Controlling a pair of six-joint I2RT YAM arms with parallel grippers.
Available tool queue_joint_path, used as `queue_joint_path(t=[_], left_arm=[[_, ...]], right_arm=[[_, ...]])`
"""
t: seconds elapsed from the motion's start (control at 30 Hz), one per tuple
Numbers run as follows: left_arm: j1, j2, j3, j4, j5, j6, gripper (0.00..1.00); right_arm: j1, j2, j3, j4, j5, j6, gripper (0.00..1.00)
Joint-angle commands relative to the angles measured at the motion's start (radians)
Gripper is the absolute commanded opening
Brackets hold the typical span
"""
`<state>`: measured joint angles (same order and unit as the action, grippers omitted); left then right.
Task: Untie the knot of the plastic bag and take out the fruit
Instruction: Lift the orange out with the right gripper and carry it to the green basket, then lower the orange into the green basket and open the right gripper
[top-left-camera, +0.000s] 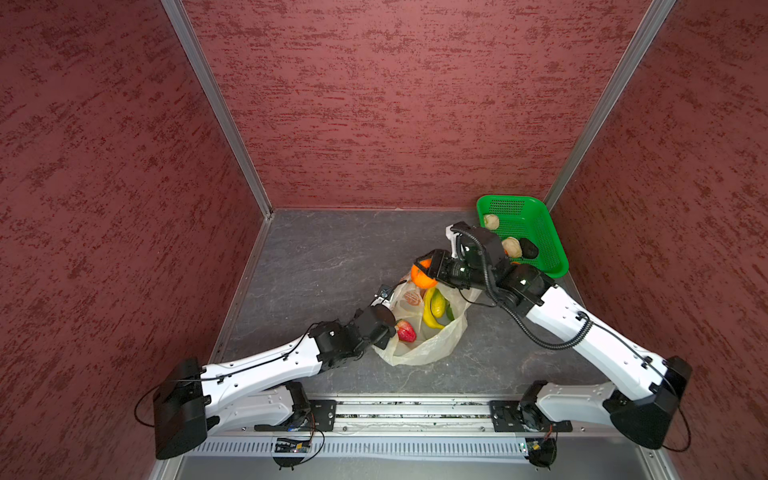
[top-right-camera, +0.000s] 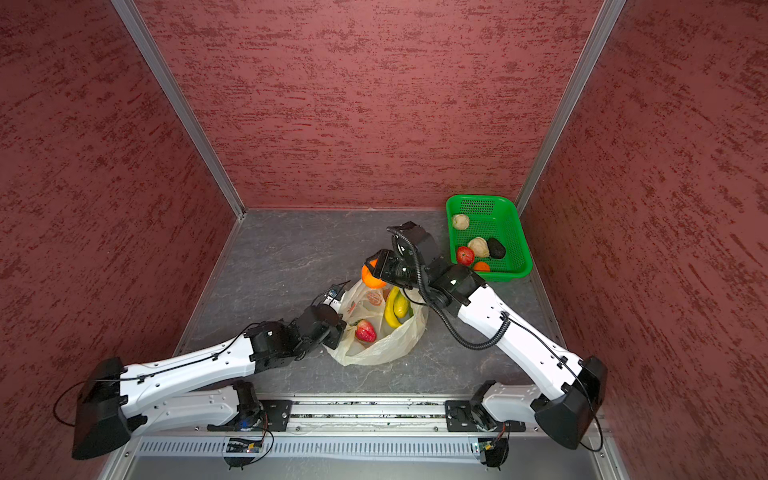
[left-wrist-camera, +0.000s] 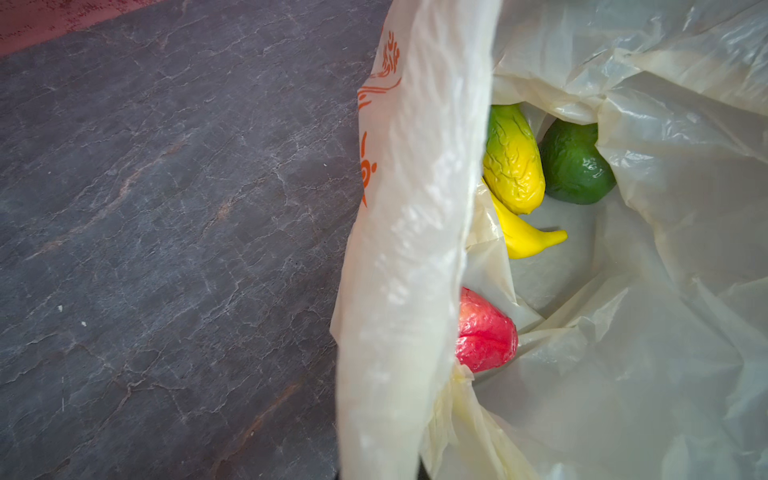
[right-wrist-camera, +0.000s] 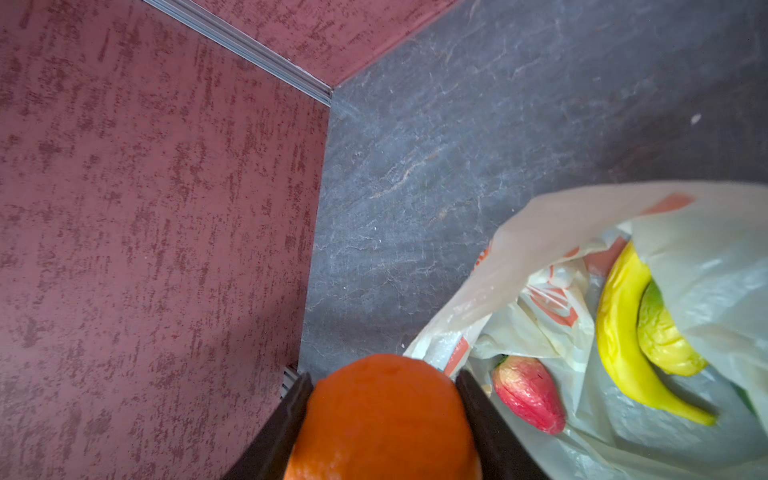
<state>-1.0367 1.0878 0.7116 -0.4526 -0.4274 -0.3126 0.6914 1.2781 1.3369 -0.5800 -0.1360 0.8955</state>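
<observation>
Round orange (right-wrist-camera: 382, 415) between flat black fingers (right-wrist-camera: 284, 424), by crinkly translucent bag (right-wrist-camera: 706, 266)

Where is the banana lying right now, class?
In both top views the banana lies inside the open plastic bag at the scene's middle, right beside the mango.

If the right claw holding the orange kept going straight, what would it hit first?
Probably the bare grey tabletop near the red side wall, though depth is unclear. The right gripper, shut on the orange, points past the plastic bag.
</observation>
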Motion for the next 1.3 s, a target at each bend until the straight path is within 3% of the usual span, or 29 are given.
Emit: queue_joint_path(t=[0.0, 0.3, 0.53, 0.73, 0.93, 1.1, 1.27], left_arm=[[0.010, -0.003, 0.036, -0.021, -0.007, 0.018, 0.00], [0.023, -0.016, 0.066, -0.052, -0.001, 0.034, 0.00], [0.038, -0.040, 0.081, -0.080, 0.006, 0.042, 0.00], [0.048, -0.063, 0.086, -0.081, 0.007, 0.063, 0.00], [0.047, -0.075, 0.072, -0.057, 0.023, 0.067, 0.00], [0.043, -0.090, 0.056, -0.049, 0.025, 0.067, 0.00], [0.035, -0.103, 0.051, -0.052, 0.018, 0.064, 0.00]], right_arm=[[-0.079, 0.012, 0.068, -0.070, 0.003, -0.070, 0.34], [-0.426, 0.070, 0.131, 0.028, -0.077, -0.155, 0.33], [-0.670, 0.151, 0.040, 0.168, -0.071, -0.176, 0.34], [-0.777, 0.338, 0.025, 0.292, -0.012, -0.208, 0.33], [-0.807, 0.543, 0.107, 0.353, 0.058, -0.217, 0.36], [-0.816, 0.679, 0.209, 0.323, 0.091, -0.237, 0.49], [-0.817, 0.707, 0.247, 0.274, 0.130, -0.263, 0.79]])
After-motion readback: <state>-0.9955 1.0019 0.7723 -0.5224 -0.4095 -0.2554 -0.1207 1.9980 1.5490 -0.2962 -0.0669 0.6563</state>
